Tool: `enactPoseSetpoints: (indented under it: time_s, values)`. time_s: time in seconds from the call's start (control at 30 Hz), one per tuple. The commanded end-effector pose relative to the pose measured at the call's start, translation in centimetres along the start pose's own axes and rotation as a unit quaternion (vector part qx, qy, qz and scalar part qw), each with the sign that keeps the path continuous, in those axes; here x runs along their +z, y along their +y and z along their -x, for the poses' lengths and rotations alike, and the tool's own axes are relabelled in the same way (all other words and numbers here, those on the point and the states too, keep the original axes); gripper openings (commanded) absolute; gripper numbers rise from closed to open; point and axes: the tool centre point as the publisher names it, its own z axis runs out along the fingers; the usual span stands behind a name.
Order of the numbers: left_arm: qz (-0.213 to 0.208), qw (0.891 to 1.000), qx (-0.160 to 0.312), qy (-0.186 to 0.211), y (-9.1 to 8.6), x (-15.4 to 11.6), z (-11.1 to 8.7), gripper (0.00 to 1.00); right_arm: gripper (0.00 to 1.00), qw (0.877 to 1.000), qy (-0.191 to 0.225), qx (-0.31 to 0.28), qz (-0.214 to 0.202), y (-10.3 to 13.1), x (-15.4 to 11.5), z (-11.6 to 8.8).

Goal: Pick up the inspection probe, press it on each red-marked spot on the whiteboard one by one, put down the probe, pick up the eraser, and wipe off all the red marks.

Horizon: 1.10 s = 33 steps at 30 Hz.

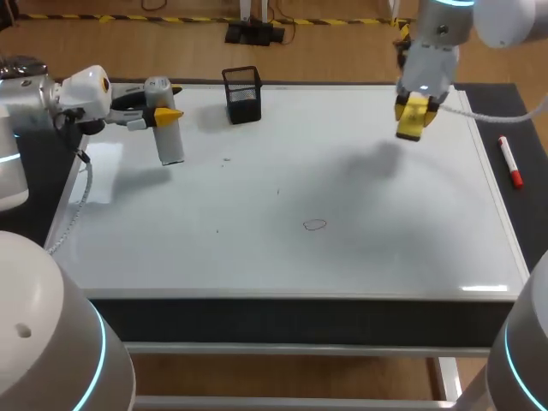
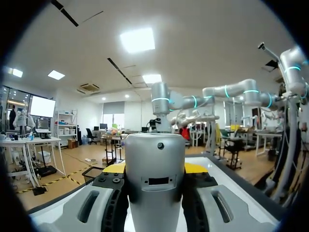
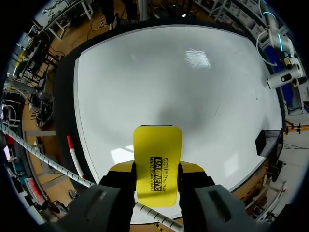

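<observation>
Probe [image 1: 171, 141], a gray cylinder, stands upright in our left hand [image 1: 164, 111]. The hand's 2 yellow-tipped fingers pinch it from both sides above the far left part of the whiteboard [image 1: 342, 248]; we cannot tell whether its lower end touches the board. Our right hand [image 3: 157, 166] clamps the yellow eraser [image 3: 157, 145] between its 2 fingers, clear above the board's far right corner, with a soft shadow beneath it. 1 small faint oval mark [image 1: 315, 225] lies near the board's middle. A black mesh holder [image 1: 242, 94] stands at the board's far edge. A red marker [image 1: 510, 163] lies on the desk [image 1: 535, 180], just beside the board's right edge.
</observation>
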Motion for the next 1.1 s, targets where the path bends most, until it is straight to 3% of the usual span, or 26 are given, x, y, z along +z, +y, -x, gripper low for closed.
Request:
enactPoseSetpoints:
  time_s: [0.03, 0.2, 0.47, 0.9, 1.1]
  values:
    - [0.000, 1.000, 0.001, -0.001, -0.1, 0.0, -0.1, 0.00, 0.00, 0.998, 0.044, -0.012, -0.031, 5.0, 0.2, 2.5]
    - [0.000, 1.000, 0.001, -0.001, -0.1, 0.0, -0.1, 0.00, 0.00, 0.994, 0.071, -0.052, -0.069, 9.7, 0.1, 4.7]
    - [0.000, 1.000, 0.001, -0.001, -0.1, 0.0, -0.1, 0.00, 0.00, 0.984, 0.053, -0.141, -0.092, 15.8, 0.3, 7.9]
    - [0.000, 1.000, 0.001, -0.001, -0.1, 0.0, -0.1, 0.00, 0.00, 0.972, 0.034, -0.214, -0.090, 20.4, 1.9, 10.9]
    - [0.000, 1.000, 0.001, -0.001, -0.1, 0.0, -0.1, 0.00, 0.00, 0.969, 0.009, -0.240, -0.063, 22.4, 2.8, 12.0]
